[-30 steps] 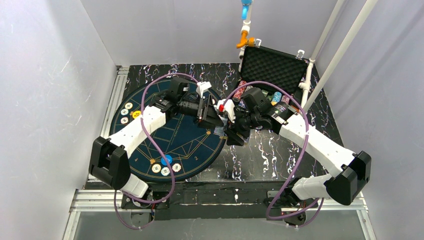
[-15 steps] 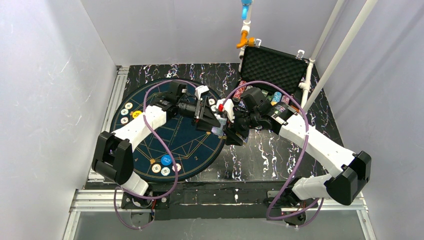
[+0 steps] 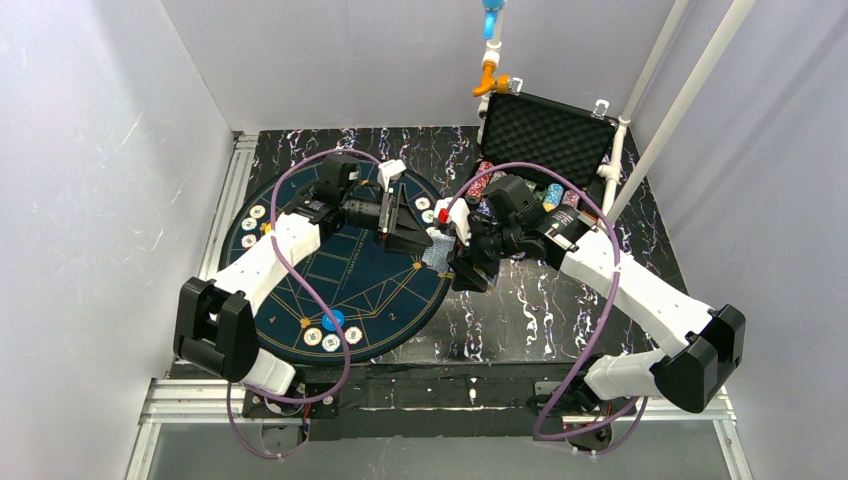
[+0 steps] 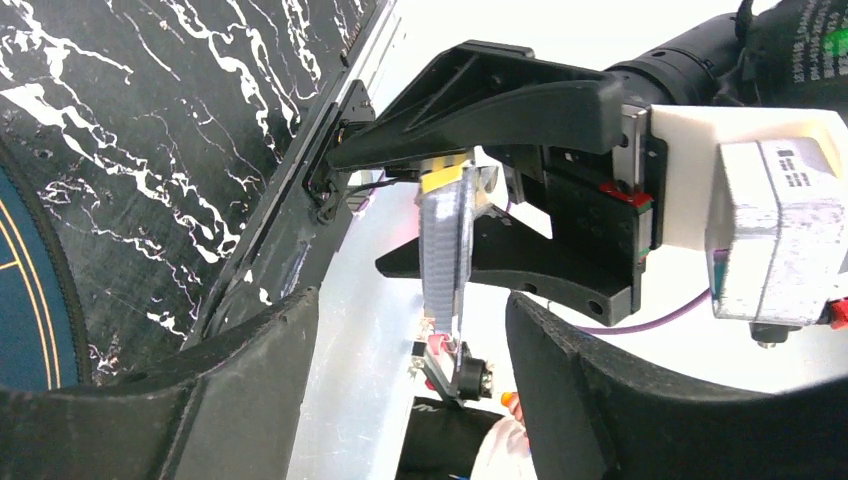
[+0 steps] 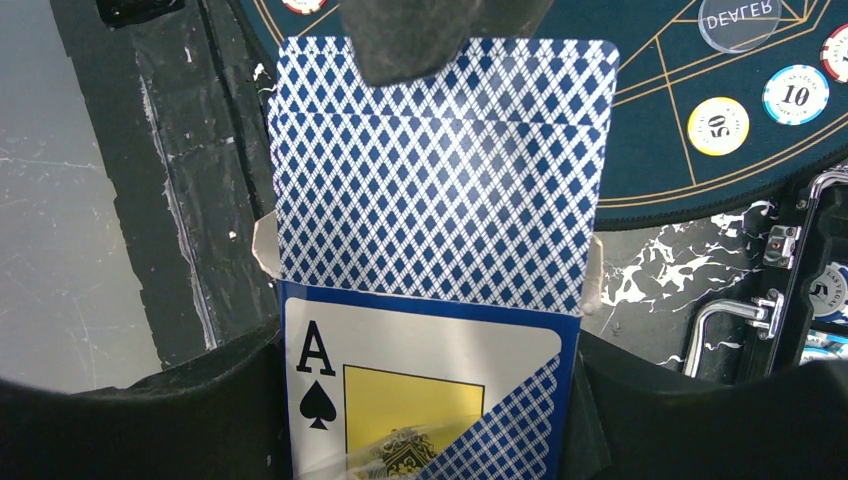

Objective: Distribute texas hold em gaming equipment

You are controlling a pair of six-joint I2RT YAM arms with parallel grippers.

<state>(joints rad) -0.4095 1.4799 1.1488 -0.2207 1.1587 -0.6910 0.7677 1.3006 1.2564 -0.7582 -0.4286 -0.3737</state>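
My right gripper (image 3: 458, 262) is shut on a blue card box with an ace of spades on its face (image 5: 420, 390). Playing cards with blue-patterned backs (image 5: 440, 170) stick half out of it toward the left gripper; they also show in the top view (image 3: 437, 252). My left gripper (image 3: 418, 238) is open, its fingers (image 4: 250, 390) wide apart on either side of the cards' free end, seen edge-on (image 4: 447, 240). One left finger overlaps the cards' top edge (image 5: 430, 35). Poker chips (image 3: 250, 225) and a blue button disc (image 3: 333, 320) lie on the mat.
The round dark-blue mat (image 3: 300, 280) lies left of centre, with a yellow disc (image 3: 271, 229), a clear DEALER disc (image 5: 738, 18) and chips marked 50 (image 5: 719, 124) and 10 (image 5: 795, 95). The open black foam-lined case (image 3: 545, 130) at the back right holds chip stacks (image 3: 520, 195).
My left gripper has drawn back to the left, away from the right gripper. More of the blue-backed cards now shows between the two grippers. The right arm has hardly moved.
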